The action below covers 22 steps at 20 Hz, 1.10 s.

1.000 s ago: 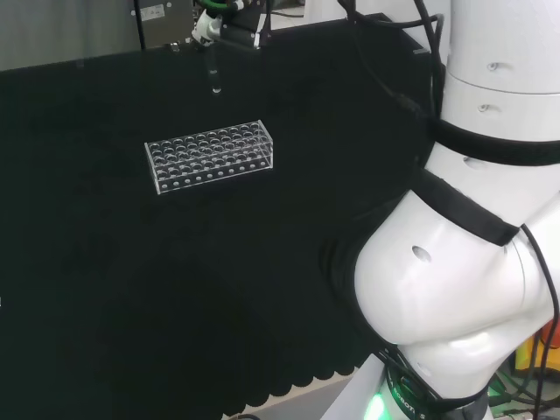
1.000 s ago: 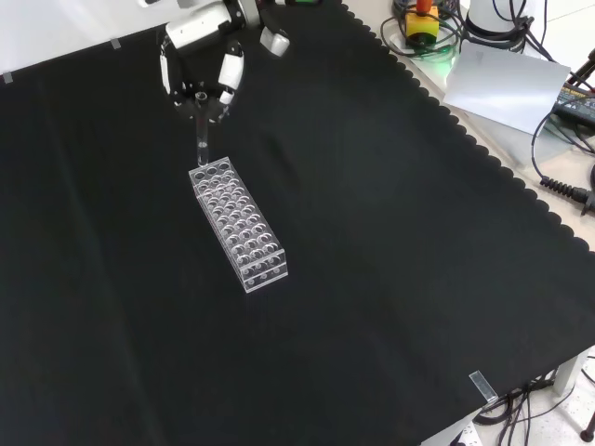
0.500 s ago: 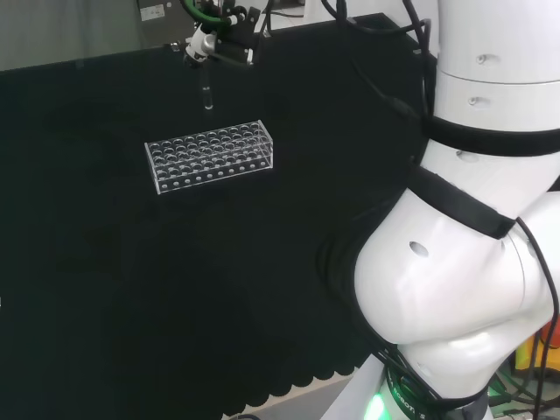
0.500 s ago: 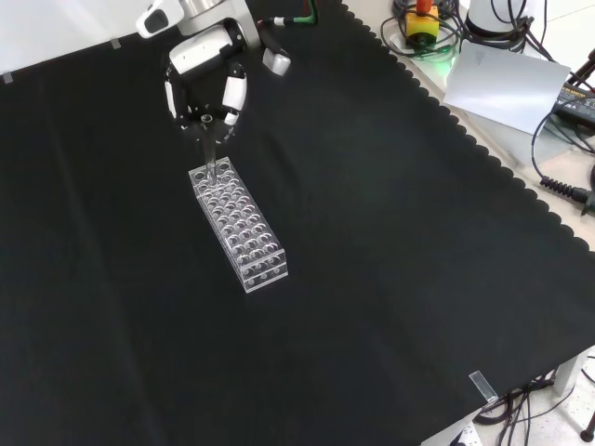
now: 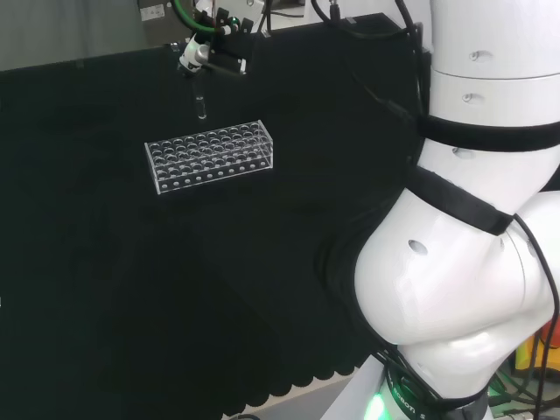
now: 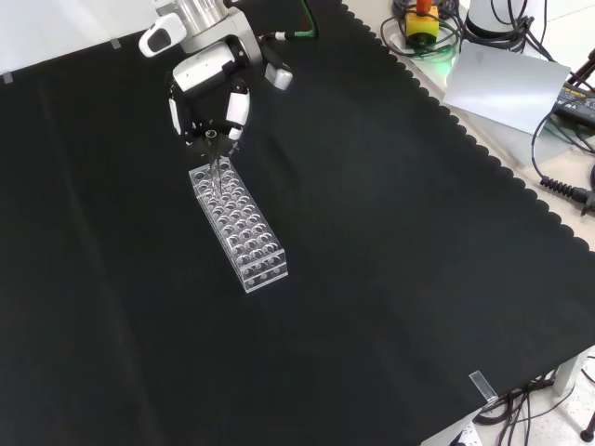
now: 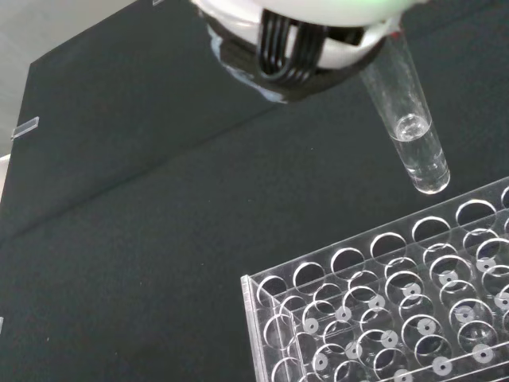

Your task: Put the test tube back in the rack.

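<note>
A clear plastic rack (image 5: 210,155) with several rows of round holes lies on the black cloth. In the front view the rack (image 6: 239,224) runs down and to the right below the hand (image 6: 210,85). My hand (image 5: 214,48) is shut on a clear test tube (image 5: 200,101), which hangs upright just above the rack's far edge. In the front view the test tube (image 6: 215,168) points down over the rack's upper end. The wrist view shows the test tube (image 7: 409,131) with a little clear liquid at its bottom, its tip a short way above the rack (image 7: 382,310).
Cables, a red and yellow button box (image 6: 421,20) and a grey sheet (image 6: 502,82) lie beyond the cloth's scalloped edge at the front view's upper right. The arm's white links (image 5: 472,219) stand at the head view's right.
The hand has carried the test tube toward the rack and lower: in the head view it moved left and down, in the front view down onto the rack's upper end.
</note>
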### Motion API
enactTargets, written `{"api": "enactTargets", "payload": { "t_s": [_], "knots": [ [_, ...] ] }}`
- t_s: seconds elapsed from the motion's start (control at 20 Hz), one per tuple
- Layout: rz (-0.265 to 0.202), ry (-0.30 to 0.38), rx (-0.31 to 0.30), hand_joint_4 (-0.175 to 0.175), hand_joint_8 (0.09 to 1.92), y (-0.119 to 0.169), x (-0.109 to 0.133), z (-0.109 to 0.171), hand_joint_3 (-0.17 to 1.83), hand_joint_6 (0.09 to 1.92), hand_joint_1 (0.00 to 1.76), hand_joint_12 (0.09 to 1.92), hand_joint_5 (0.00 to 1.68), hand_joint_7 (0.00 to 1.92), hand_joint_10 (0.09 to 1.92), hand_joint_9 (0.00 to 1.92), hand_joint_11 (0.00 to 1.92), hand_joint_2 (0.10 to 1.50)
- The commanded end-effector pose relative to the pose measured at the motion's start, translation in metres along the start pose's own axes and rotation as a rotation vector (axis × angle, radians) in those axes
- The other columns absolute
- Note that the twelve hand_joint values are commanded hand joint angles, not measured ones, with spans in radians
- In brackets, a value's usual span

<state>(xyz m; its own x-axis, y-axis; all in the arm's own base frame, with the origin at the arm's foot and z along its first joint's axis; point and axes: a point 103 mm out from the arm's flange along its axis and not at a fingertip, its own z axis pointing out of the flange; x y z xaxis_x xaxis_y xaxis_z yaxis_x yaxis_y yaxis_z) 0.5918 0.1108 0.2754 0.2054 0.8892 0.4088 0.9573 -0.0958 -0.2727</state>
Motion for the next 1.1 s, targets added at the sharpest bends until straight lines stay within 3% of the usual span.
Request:
{"api": "enactTargets", "payload": {
  "t_s": [0.05, 0.35, 0.6, 1.1],
  "knots": [
    [0.009, -0.032, -0.002, -0.175, 0.61, 0.003, 0.023, 0.014, 0.24, 0.56, 1.42, 1.04, 1.25, 1.64, 0.61, 1.26, 1.09, 0.86],
    [0.009, -0.004, 0.026, -0.175, 0.61, 0.007, 0.021, 0.017, 0.24, 0.56, 1.42, 1.04, 1.25, 1.64, 0.61, 1.26, 1.09, 0.86],
    [0.024, -0.019, 0.028, -0.175, 0.61, 0.01, 0.023, 0.021, 0.24, 0.56, 1.42, 1.04, 1.25, 1.64, 0.61, 1.26, 1.09, 0.86],
    [0.043, 0.018, 0.042, -0.175, 0.61, 0.026, -0.029, 0.026, 0.23, 0.56, 1.42, 1.04, 1.25, 1.64, 0.61, 1.26, 1.09, 0.86]
  ]
}}
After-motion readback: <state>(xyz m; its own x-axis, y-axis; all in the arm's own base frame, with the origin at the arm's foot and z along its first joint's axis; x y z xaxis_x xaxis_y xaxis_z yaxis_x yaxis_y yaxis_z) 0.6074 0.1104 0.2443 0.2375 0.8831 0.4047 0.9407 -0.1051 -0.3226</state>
